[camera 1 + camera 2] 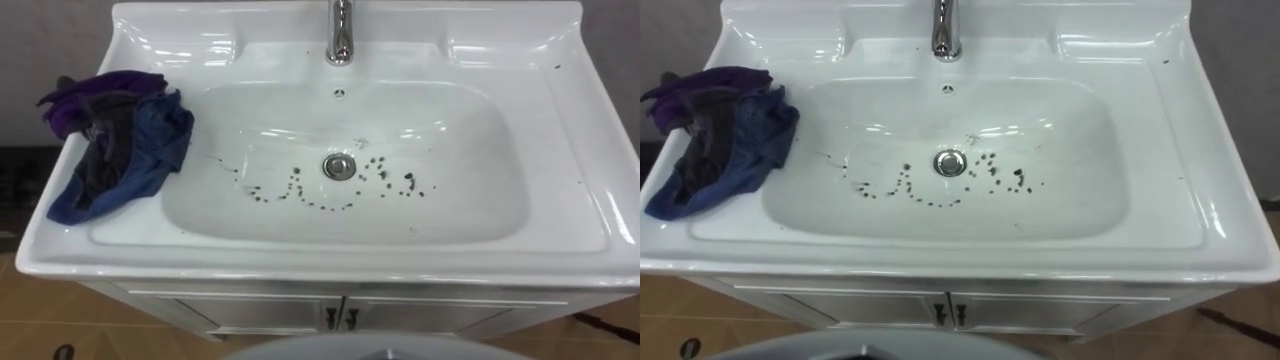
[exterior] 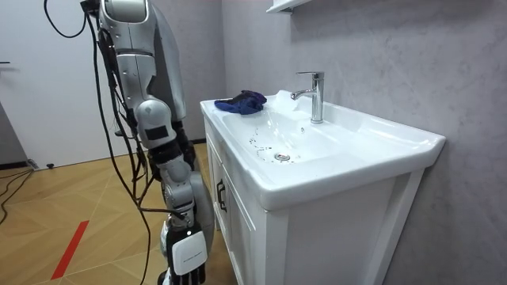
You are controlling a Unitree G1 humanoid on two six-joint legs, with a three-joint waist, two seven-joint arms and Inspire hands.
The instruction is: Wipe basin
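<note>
Looking down through my eye views, the white ceramic basin (image 1: 560, 150) lies square before me, its chrome tap (image 1: 341, 30) at the back and a round metal drain (image 1: 340, 166) in the middle of the bowl. Small dark specks of dirt (image 1: 383, 177) lie scattered in a loose arc around and in front of the drain, with a faint smear running toward the left wall. The crumpled blue and purple cloth (image 1: 120, 150) lies on the basin's left ledge, one edge lapping over toward the bowl and well apart from the dirt. The white cabinet doors (image 1: 340, 310) sit below the front rim.

In the room view I stand close at the front of the cabinet, upright. My right hand (image 2: 187, 255) hangs low beside the doors, below the rim and away from the cloth — whether it is spread or curled I cannot tell.

The wiping has not begun, so I judge the step in hand is fetching the cloth. I should take it in a bunched grip so a broad pad faces down. Then I would sweep from the left wall across the drain in overlapping strokes, gathering the specks rather than scattering them, pressing lightly because the glazed bowl looks slippery.
</note>
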